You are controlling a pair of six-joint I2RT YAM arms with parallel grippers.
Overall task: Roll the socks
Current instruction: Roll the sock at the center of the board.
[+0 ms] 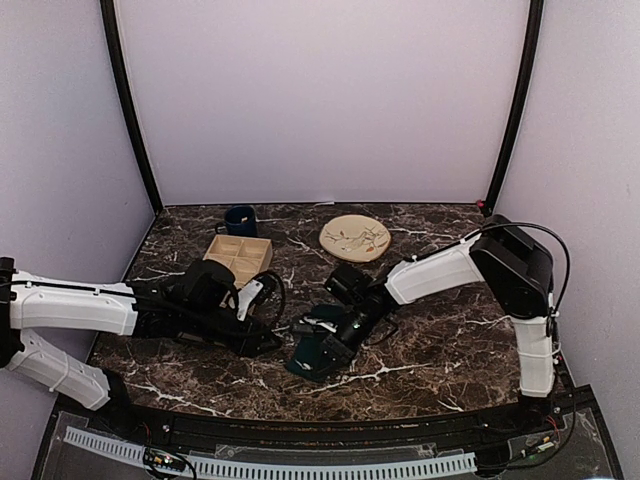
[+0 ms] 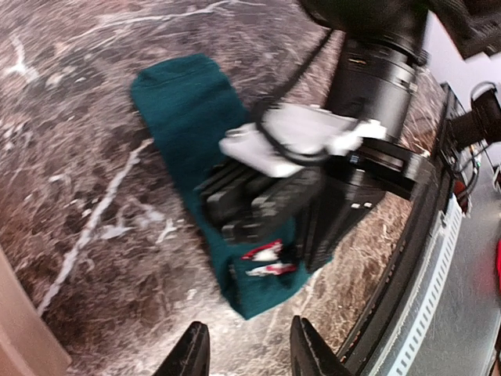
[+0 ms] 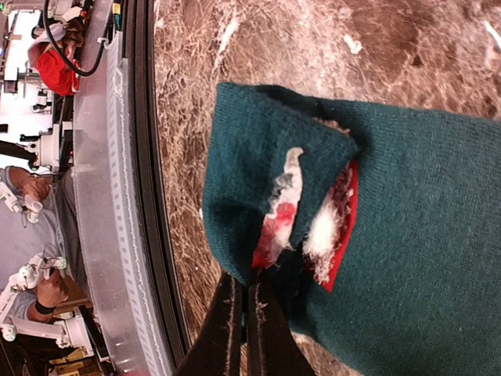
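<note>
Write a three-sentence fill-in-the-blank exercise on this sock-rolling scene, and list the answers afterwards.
1. The right end effector is ____ on the edge of the dark teal-green fabric sock.
2. The left end effector is ____, with nothing between its fingers.
3. In the top view, the round beige plate lies to the ____ of the light wooden divided tray.

Missing words: shut; open; right.
</note>
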